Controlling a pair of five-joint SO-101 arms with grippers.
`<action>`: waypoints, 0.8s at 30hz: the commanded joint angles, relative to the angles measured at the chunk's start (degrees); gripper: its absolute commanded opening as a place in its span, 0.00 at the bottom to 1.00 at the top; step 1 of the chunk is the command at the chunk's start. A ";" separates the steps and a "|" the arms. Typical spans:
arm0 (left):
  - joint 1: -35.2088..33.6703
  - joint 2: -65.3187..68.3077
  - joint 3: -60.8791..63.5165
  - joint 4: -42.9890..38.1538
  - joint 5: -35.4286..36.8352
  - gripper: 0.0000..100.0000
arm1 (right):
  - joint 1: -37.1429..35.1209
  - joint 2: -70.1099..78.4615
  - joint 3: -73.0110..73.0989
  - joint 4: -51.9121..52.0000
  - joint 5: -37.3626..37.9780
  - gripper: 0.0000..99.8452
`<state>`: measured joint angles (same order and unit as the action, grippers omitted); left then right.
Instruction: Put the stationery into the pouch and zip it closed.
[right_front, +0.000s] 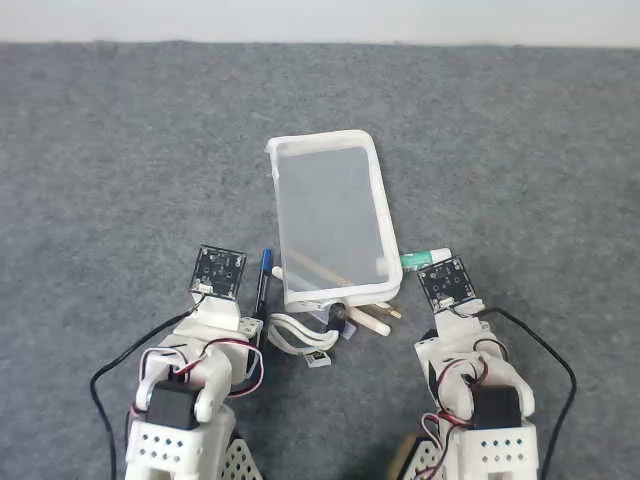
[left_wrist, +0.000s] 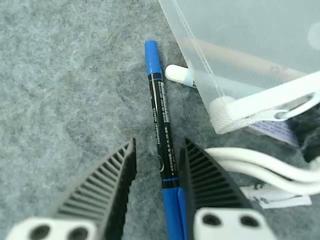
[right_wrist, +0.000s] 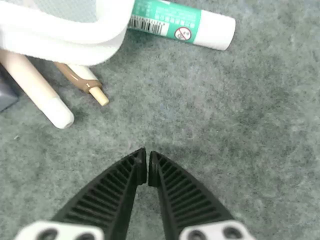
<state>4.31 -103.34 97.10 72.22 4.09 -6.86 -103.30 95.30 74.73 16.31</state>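
A grey felt-like bench (right_front: 120, 150) carries everything, and in its middle lies the translucent white zip pouch (right_front: 330, 200), with its mouth turned toward the two arms. Some of the stationery is not inside: two cream-coloured pens (right_wrist: 37, 92) stick out from under the pouch, a green and white glue stick (right_wrist: 185, 25) lies on the bench just beside the pouch's right corner, and a blue and black marker pen (left_wrist: 160, 115) lies along the pouch's left edge, near it but apart. The left claw (left_wrist: 159, 145) is open and stands astride this marker, one finger on each side of the barrel and neither finger touching it. The right claw (right_wrist: 147, 152) is closed on nothing, above bare bench, near the glue stick. I judge that the step in hand is to pick up the marker. To do it well, the left claw should come straight down until its fingers (left_wrist: 117, 170) reach the bench, and then close on the black middle of the barrel, so that the pen does not tip when it is lifted. The white strap loop (left_wrist: 260, 165) lies close beside the finger on the pouch side, so that finger should not drift toward it and catch it. After the lift, the pen must be turned toward the mouth, where the cream pens stick out from underneath.
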 joint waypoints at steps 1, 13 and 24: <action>1.23 -1.14 -0.57 0.26 -0.26 0.13 | 0.13 -0.75 1.14 0.31 0.35 0.01; 1.85 -1.14 -0.57 -1.67 -0.62 0.14 | 7.16 -0.75 -4.22 0.22 4.13 0.01; -1.85 -1.23 -2.24 -2.46 -0.70 0.14 | 13.49 -0.75 -20.92 -5.58 10.37 0.01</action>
<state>5.63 -103.34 97.10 72.13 4.09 5.98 -103.38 79.47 71.56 25.80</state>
